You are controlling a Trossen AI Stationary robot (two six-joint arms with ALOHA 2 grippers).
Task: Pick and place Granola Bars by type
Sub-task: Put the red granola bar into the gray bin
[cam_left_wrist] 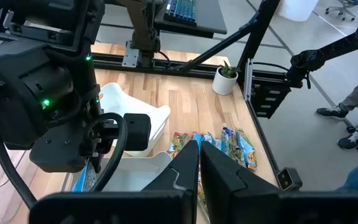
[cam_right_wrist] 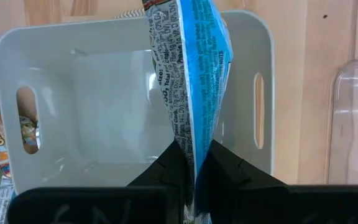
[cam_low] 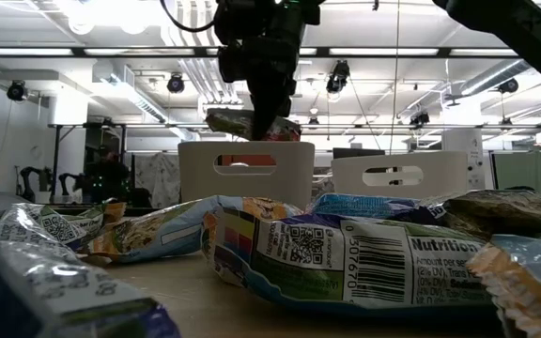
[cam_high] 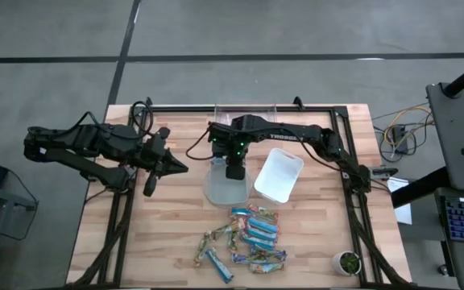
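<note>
Your right gripper pinches a blue granola bar directly above the grey bin, the bar's long axis running out from the fingertips over the bin's floor, while the left gripper, pressed together, waits well beside that bin.

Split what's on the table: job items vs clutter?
Job: granola bars pile; blue bar held by right gripper over grey bin; white bin.
Clutter: clear bin; small potted plant; cables.
</note>
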